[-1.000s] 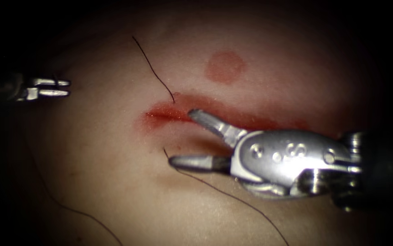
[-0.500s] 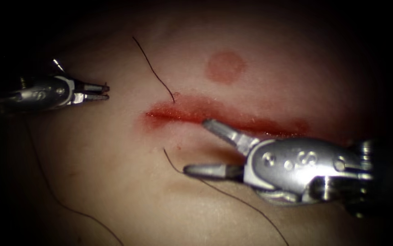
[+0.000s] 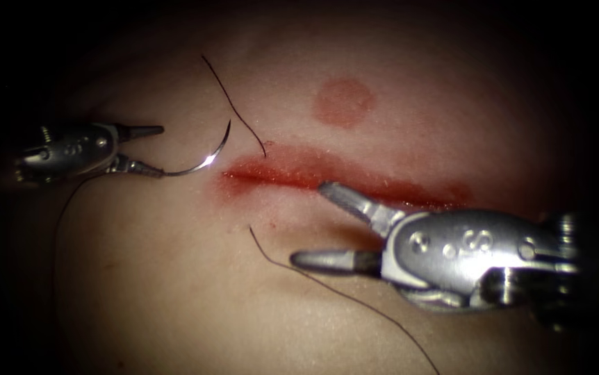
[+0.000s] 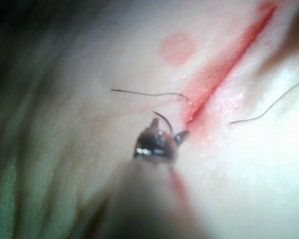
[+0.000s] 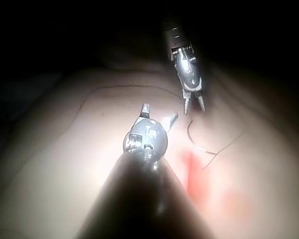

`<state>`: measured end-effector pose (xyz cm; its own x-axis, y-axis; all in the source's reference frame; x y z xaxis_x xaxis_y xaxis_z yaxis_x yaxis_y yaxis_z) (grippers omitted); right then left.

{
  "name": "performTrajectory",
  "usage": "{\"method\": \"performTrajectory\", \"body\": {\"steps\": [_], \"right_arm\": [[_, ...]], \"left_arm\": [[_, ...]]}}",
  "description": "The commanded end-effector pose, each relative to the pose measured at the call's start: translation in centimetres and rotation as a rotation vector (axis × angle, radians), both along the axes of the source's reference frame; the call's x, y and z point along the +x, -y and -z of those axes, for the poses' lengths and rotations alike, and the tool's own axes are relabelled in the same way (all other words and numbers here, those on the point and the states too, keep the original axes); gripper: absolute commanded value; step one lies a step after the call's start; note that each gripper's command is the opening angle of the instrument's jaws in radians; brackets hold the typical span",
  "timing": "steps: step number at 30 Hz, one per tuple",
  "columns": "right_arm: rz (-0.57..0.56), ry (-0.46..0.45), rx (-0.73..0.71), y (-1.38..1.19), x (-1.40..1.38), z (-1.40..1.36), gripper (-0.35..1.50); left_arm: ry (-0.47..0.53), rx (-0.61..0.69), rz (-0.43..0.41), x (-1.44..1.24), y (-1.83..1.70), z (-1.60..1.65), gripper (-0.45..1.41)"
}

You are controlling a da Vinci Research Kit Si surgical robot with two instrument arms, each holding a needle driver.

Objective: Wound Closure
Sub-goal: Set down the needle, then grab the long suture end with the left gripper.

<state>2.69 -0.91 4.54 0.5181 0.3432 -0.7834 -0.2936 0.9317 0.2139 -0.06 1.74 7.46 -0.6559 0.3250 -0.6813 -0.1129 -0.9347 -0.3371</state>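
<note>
Steel curved needle [image 3: 202, 161] glints, clear of tissue [image 3: 174, 278], beside left tool [image 3: 148, 148].

Tissue [image 3: 174, 278] carries loose thread [image 3: 341, 295] and red fluid [image 3: 299, 170].

The left arm's tool [image 3: 148, 148] reaches in from the left of the scene, its shaft level and its tip aimed right. Its two jaws stand apart, and the nearer jaw's tip meets the blunt end of the needle [image 3: 202, 160]. The right arm's tool [image 3: 317, 226] comes in from the right, wrist body low and near, with both jaws spread wide in a V pointing left, holding nothing.
</note>
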Motion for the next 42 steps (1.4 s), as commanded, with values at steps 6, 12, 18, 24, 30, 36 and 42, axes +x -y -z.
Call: {"method": "performTrajectory", "body": {"steps": [6,12,18,24,30,36,42], "right_arm": [[0.012,0.008,0.005,0.1,0.05,-0.09,1.4],[0.017,0.015,0.004,0.15,0.04,-0.12,1.4],[0.023,0.02,0.005,0.17,-0.01,-0.12,1.4],[0.038,0.034,0.016,0.13,-0.12,-0.15,1.4],[0.048,0.032,0.007,0.1,-0.21,-0.17,1.23],[0.128,0.071,0.017,0.08,-0.3,-0.16,1.18],[0.141,0.07,0.024,0.05,-0.59,-0.12,1.18]], "left_arm": [[0.068,0.045,0.041,-0.05,-0.06,0.15,0.61],[0.156,0.056,0.115,0.08,-0.31,0.45,0.46],[0.3,0.042,0.19,0.15,-0.37,0.78,0.3],[0.535,0.045,0.17,0.0,-0.21,1.07,0.25],[0.671,0.019,0.175,-0.2,-0.2,1.21,0.27],[0.733,-0.009,0.139,-0.5,-0.05,1.3,0.28],[0.749,-0.004,0.119,-0.76,0.11,1.46,0.37]]}}
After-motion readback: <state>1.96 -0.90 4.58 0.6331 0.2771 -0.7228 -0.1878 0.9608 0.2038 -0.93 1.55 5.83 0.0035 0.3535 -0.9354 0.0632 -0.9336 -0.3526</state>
